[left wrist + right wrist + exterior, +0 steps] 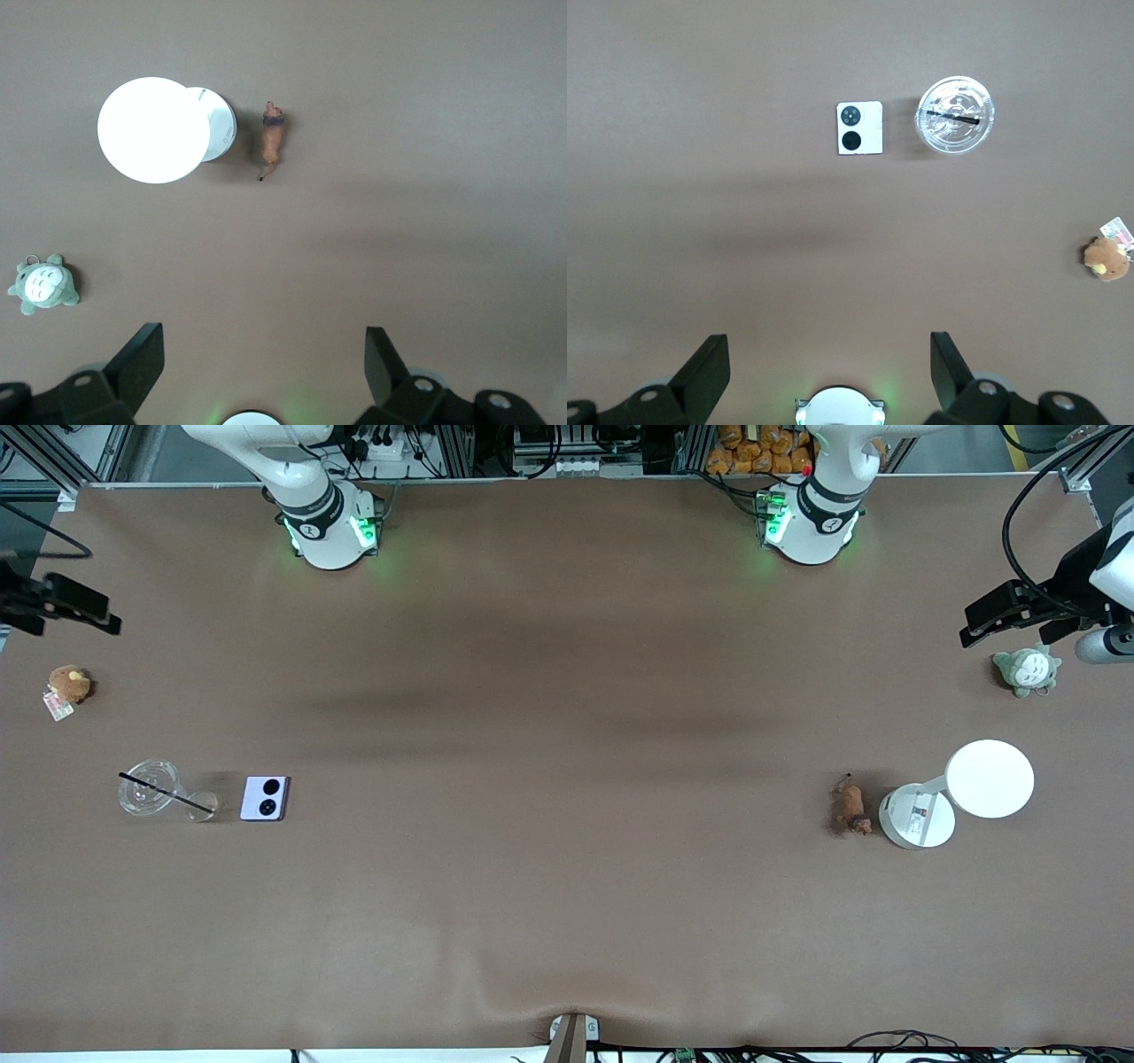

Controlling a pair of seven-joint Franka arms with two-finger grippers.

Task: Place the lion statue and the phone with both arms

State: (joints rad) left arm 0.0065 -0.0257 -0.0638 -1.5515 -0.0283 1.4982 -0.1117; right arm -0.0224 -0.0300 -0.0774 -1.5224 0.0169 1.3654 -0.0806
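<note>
The lion statue (852, 808) is a tiny brown figurine lying on the table beside a white lamp's base, toward the left arm's end; it also shows in the left wrist view (272, 139). The phone (265, 798) is pale lavender with two black circles facing up and lies beside a clear cup, toward the right arm's end; it also shows in the right wrist view (859, 128). My left gripper (1003, 638) (263, 359) hangs open and empty, high over the table near the grey-green plush. My right gripper (78, 624) (830, 363) hangs open and empty, high near the brown plush.
A white lamp (990, 779) (153, 130) stands next to the lion. A clear cup with a black straw (149, 786) (955, 116) lies next to the phone. A brown plush with a tag (69, 685) (1106, 257) and a grey-green plush (1026, 670) (42, 285) sit at the table's ends.
</note>
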